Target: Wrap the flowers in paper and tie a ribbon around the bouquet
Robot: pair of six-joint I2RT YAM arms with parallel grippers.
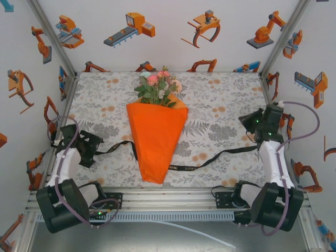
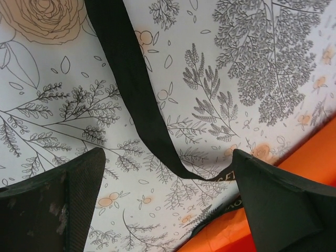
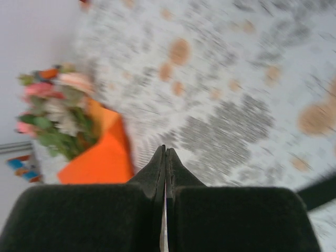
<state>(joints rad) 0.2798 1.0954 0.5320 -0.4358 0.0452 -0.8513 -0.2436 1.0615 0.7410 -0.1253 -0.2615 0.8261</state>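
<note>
Tablecloth (image 1: 220,105): bouquet (image 1: 156,131) centred, margins bare | ribbon (image 1: 220,155) trailing sideways | left fingers (image 2: 52,205) spread | right fingers (image 3: 105,220) pressed together

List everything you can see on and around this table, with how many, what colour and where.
cone-shaped paper bouquet: one, bright orange, mid-table, tip toward the arms
bunch of blooms: one, pink, peach and green, in the cone's wide far end
long narrow ribbon: one, black with pale lettering, running out from both sides of the cone
floral-print tablecloth: one, white, grey and peach, covering the table
wall panels: three, white with orange robot drawings, left, far, right
robot arms: two, black and white, near edge
left gripper: one, black, open above the ribbon
right gripper: one, black, shut, right of the cone
</note>
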